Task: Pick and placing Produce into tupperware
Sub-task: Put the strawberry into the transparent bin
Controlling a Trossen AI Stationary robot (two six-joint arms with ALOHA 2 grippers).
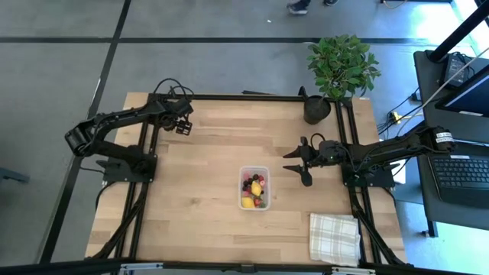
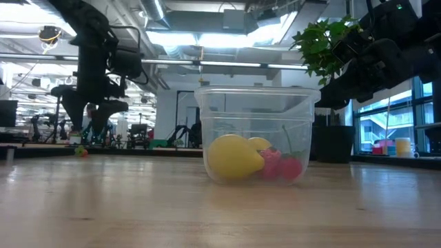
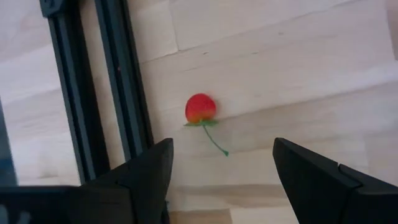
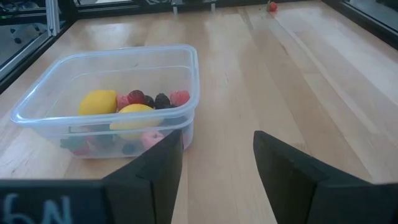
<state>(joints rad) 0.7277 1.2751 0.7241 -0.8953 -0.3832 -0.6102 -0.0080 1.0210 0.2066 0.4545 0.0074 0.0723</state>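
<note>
I have the left pincer (image 1: pixel 182 122) hanging over the far-left part of the light wooden table (image 1: pixel 199 221), fingers spread wide and carrying nothing. In its wrist camera a small red berry with a thin green stem (image 3: pixel 201 108) lies on the bare wood ahead of the two dark fingers (image 3: pixel 149 171), roughly centred on the gap between them and just beside the black rail of the arm's frame (image 3: pixel 121 87). That is the relation I would work from: the berry lies forward of the open fingers, its stem trailing back towards the pincer, so I judge a short advance and descent would bracket it, with the rail close on one side as the thing to avoid clipping.

The small clear rectangular plastic tub (image 1: pixel 254 188) stands near the table's middle, well apart from that berry. It already holds two yellow lemon-like pieces (image 4: pixel 99 101) and a cluster of red, pink and dark maroon bits (image 4: pixel 155 99).

The right pincer (image 1: pixel 306 159) waits just beside the tub on its right, fingers parted and empty, facing the tub's long side. The left arm is clearly nearer the stray berry. A white checked cloth (image 1: pixel 334 237) and a potted green plant (image 1: pixel 340 65) sit off on the right edge.
</note>
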